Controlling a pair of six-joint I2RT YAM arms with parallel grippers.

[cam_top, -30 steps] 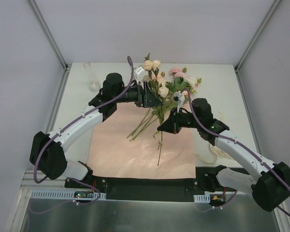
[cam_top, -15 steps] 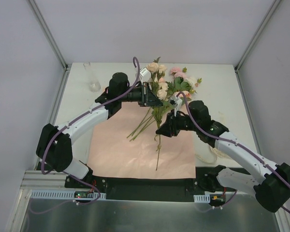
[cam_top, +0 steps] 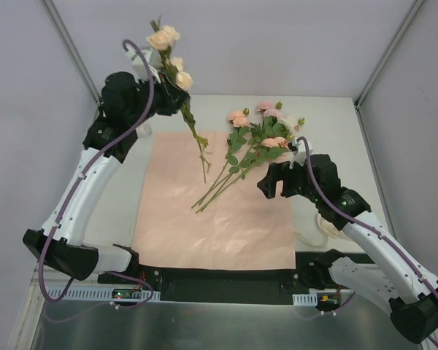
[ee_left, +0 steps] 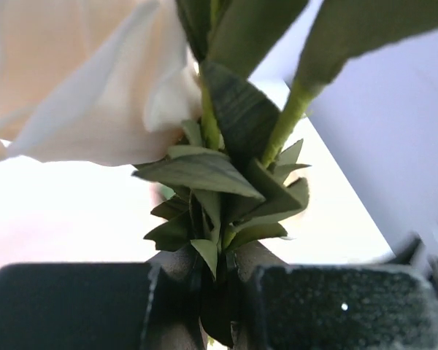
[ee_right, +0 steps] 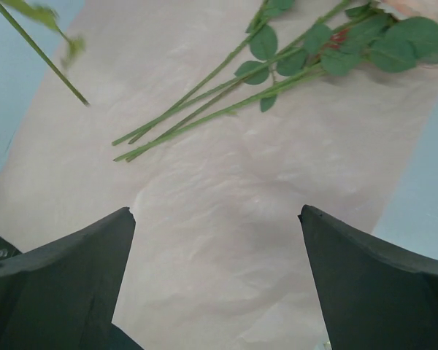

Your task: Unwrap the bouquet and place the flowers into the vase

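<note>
Lifted: left end effector [cam_top: 166,93] clamping near-upright flower stem [cam_top: 183,80], blooms up | right end effector [ee_right: 215,219] wide, empty

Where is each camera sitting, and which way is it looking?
Top camera: high behind the arm bases, looking down at the pink paper and loose flowers; left arm, right arm, raised left gripper and low right gripper show.
Left wrist camera: on that wrist, looking along its fingers at the rose stem they clamp.
Right wrist camera: on that wrist, looking down between its spread fingers at the paper.
Shared: top and right wrist views both show the paper and the flowers' stems.
</note>
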